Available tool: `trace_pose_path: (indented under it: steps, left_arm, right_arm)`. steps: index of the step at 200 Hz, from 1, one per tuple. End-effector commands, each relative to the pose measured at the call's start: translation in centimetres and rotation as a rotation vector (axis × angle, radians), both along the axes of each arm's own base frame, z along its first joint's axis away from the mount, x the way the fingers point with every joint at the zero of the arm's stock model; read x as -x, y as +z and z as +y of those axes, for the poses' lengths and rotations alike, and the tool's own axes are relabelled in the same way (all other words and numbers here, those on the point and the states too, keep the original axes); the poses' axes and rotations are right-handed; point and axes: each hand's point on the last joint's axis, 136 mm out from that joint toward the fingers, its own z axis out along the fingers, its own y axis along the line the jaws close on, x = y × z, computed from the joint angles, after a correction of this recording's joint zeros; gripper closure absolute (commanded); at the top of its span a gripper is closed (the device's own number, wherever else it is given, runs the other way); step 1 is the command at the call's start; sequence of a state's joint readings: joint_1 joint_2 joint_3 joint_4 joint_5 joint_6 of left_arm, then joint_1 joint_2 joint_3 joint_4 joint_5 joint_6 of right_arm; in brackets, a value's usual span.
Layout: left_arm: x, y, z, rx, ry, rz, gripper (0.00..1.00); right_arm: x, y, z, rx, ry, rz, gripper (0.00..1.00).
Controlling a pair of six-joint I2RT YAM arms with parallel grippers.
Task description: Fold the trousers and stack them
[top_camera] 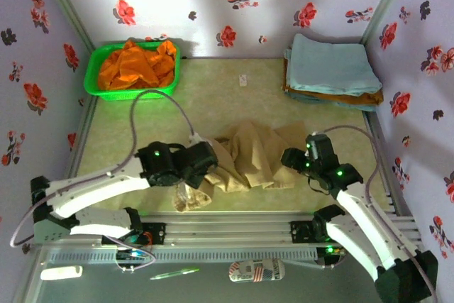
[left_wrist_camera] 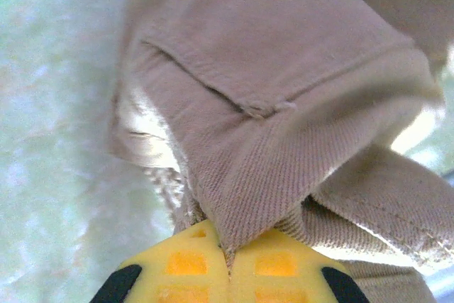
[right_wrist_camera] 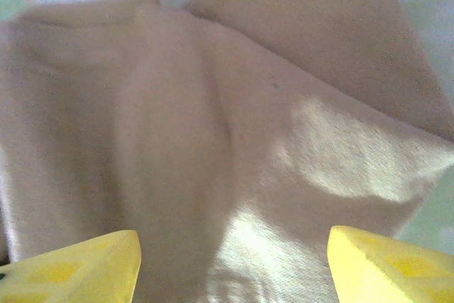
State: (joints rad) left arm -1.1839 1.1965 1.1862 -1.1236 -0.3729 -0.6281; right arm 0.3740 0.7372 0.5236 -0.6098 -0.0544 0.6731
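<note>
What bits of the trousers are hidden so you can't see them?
1. Top view: the left gripper covers the trousers' left end.
2. Left wrist view: the picture's edges cut off most of the trousers.
3. Right wrist view: cloth before the right gripper is blurred; which part is unclear.

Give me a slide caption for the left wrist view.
Left pincer shut on a fold of the crumpled tan cloth trousers over the pale green table.

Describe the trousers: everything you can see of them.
The trousers are plain tan twill-looking cloth, crumpled in a loose heap on the table, near its front edge, not yet folded. A stitched seam and pale inner lining show at the left end. The left gripper has its jaws shut on a fold there; the right gripper is over the other end, jaws open.
</note>
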Motion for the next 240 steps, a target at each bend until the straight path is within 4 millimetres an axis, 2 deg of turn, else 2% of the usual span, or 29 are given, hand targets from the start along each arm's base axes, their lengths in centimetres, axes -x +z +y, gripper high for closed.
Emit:
trace_pose_path:
  steps: [1, 31, 55, 72, 85, 97, 116, 123, 129, 154, 180, 194, 217, 231, 240]
  left_arm:
    - [-1.6, 2.5, 3.3, -0.017, 0.053, -0.061, 1.0]
    - [-3.2, 4.9, 5.5, 0.051, 0.137, -0.11, 1.0]
    - [-4.2, 6.1, 7.2, 0.098, 0.214, -0.156, 1.0]
    - [-4.6, 6.5, 7.5, 0.138, 0.239, -0.175, 1.0]
    - [-4.8, 6.5, 7.6, 0.145, 0.247, -0.182, 1.0]
    - [-5.0, 6.6, 7.6, 0.149, 0.25, -0.187, 1.0]
    - [-5.0, 6.9, 7.9, 0.16, 0.255, -0.198, 1.0]
    - [-4.9, 7.2, 8.1, 0.167, 0.258, -0.203, 1.0]
    - [-4.9, 7.6, 8.2, 0.177, 0.258, -0.211, 1.0]
    - [-4.1, 9.4, 8.8, 0.225, 0.257, -0.234, 1.0]
    - [-3.3, 11.3, 9.2, 0.306, 0.241, -0.262, 1.0]
    - [-3.3, 12.3, 9.5, 0.331, 0.244, -0.296, 1.0]
    - [-4.6, 13.9, 9.9, 0.357, 0.292, -0.351, 1.0]
    - [-6.1, 14.8, 10.7, 0.366, 0.353, -0.384, 1.0]
    - [-7.3, 14.9, 11.3, 0.379, 0.404, -0.386, 1.0]
  right_arm:
    - [1.8, -2.6, -0.1, -0.009, -0.026, 0.11, 0.23]
    - [2.5, -5.4, 0.6, -0.091, -0.08, 0.182, 0.21]
    - [2.7, -7.0, 0.4, -0.096, -0.127, 0.218, 0.21]
    - [2.7, -8.1, 0.8, -0.131, -0.153, 0.244, 0.21]
    - [2.4, -8.6, 1.1, -0.145, -0.163, 0.256, 0.25]
    - [1.8, -8.7, 1.1, -0.132, -0.162, 0.253, 0.36]
    - [1.1, -8.1, 0.6, -0.076, -0.154, 0.237, 0.8]
    - [1.0, -7.7, 0.4, -0.059, -0.152, 0.226, 0.89]
    - [0.9, -7.1, 0.1, -0.043, -0.152, 0.21, 1.0]
    - [0.6, -3.2, -1.5, -0.005, -0.181, 0.084, 1.0]
    - [0.8, 2.6, -3.0, 0.015, -0.196, -0.062, 1.0]
    - [0.3, 5.7, -3.1, 0.021, -0.18, -0.125, 1.0]
    - [-2.8, 11.5, -2.4, 0.034, -0.155, -0.248, 1.0]
    - [-5.8, 14.8, -2.2, 0.066, -0.166, -0.317, 1.0]
    - [-8.5, 16.0, -2.0, 0.066, -0.174, -0.328, 1.0]
